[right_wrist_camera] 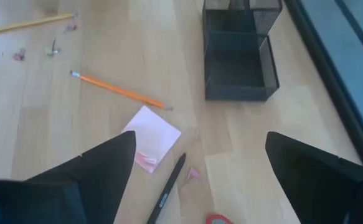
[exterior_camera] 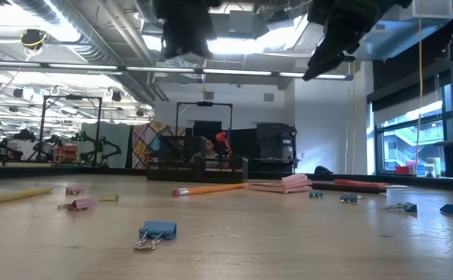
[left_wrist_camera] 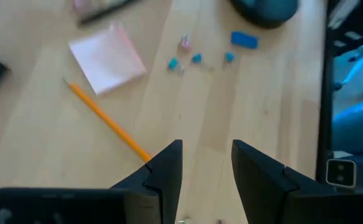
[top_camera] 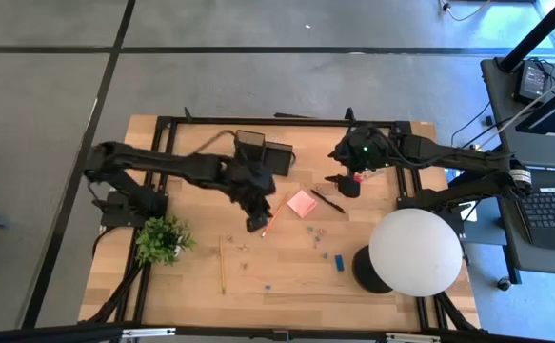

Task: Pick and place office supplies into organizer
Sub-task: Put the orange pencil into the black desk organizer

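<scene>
At frame centre, the left gripper [top_camera: 255, 226] hovers half-open over the orange pencil [top_camera: 268, 225] (probably lining up), while the right gripper [top_camera: 342, 181] waits wide.

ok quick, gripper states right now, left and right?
Left gripper: open, empty, above the orange pencil.
Right gripper: wide open, empty, off to the right of the pink sticky-note pad.

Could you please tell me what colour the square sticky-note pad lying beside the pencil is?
Pink. The sticky-note pad shows best in the left wrist view, lying close to the orange pencil.
</scene>
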Tool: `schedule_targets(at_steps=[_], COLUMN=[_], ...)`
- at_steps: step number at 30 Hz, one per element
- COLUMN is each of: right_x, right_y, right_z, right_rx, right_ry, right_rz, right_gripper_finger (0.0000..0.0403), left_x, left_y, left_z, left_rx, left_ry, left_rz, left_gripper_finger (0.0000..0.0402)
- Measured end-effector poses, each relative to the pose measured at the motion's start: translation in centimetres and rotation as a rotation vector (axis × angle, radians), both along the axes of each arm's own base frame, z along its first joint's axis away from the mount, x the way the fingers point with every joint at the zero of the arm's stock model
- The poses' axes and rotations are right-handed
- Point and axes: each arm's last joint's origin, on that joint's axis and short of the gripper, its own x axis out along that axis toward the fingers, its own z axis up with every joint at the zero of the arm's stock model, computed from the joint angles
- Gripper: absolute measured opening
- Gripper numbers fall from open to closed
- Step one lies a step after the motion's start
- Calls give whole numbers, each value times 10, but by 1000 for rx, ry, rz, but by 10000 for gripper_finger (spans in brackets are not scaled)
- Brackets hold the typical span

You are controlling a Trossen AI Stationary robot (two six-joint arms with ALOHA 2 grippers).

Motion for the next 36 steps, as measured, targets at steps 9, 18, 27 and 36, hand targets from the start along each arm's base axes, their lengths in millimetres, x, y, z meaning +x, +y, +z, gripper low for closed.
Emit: schedule_targets(at_steps=[9, 18, 27, 36], right_x=[-2, 0, 1, 2], right_y=[0, 0, 0, -1], right_z=[-16, -14, -13, -12], right_rx=[-1, -12, -12, -14], right_ry=[39, 8, -2, -13], right_rz=[13, 17, 14, 13], right_gripper_finger=[361, 361, 361, 361], left_x=[27, 47, 48, 43], left_y=[-17, -27, -25, -24], left_z=[-52, -76, -81, -84], left_rx=[-77, -99, -137, -141], left_ry=[285, 374, 403, 463], left_rz=[255, 270, 325, 393], left_gripper_finger=[113, 89, 117, 132])
